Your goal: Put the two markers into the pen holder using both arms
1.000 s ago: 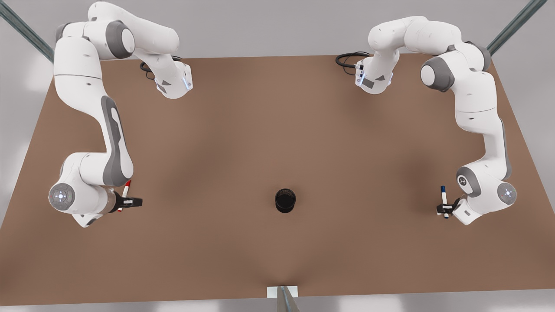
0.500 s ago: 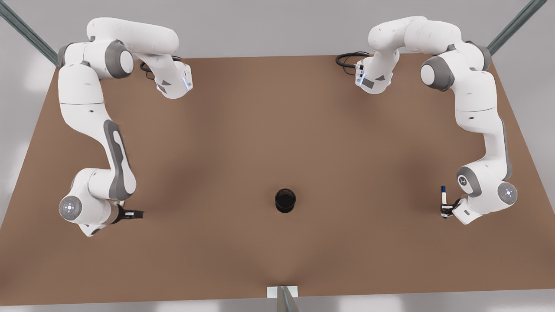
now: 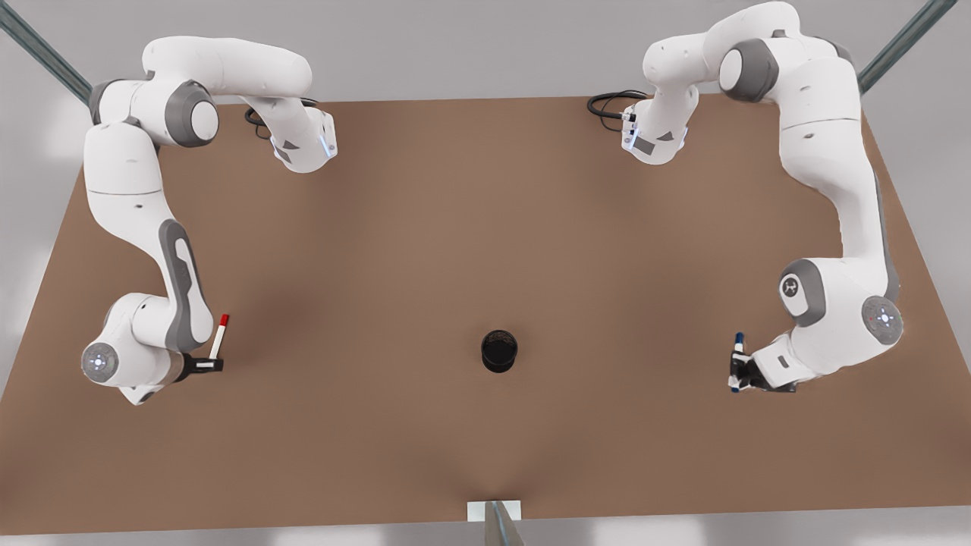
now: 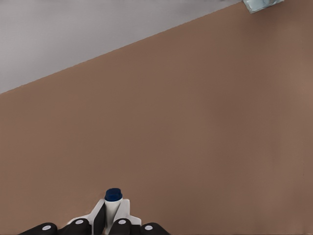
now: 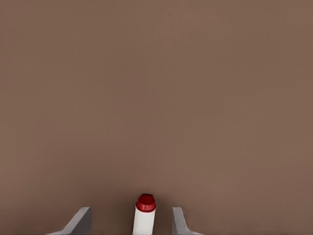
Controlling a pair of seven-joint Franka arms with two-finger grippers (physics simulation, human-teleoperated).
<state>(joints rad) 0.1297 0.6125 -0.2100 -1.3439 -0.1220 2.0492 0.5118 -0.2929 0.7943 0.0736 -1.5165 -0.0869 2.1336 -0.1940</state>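
Since a second ago, the left hand (image 3: pixel 737 373), at the front view's right, has been carried a short way toward the small black mesh-walled pen holder (image 3: pixel 499 351). It is pressed together on the white-barrelled marker with the dark blue cap (image 3: pixel 737 339). That marker still shows about its full length from above, and it is judged lifted off the brown tabletop (image 3: pixel 485 227), its long axis roughly level and its blue end pointing away from the wrist. Transport of this marker is judged begun.

The right hand (image 3: pixel 206 366), at the front view's left, has been shifted slightly outward. Its fingers (image 5: pixel 178 221) are spread either side of the white-barrelled marker with the red cap (image 3: pixel 220 336), with gaps visible in the wrist view. No grip is confirmed there. The red marker's long axis runs toward the table's far edge, red cap foremost. The pen holder stands centrally, well apart from both markers, and neither marker has yet been put into it.
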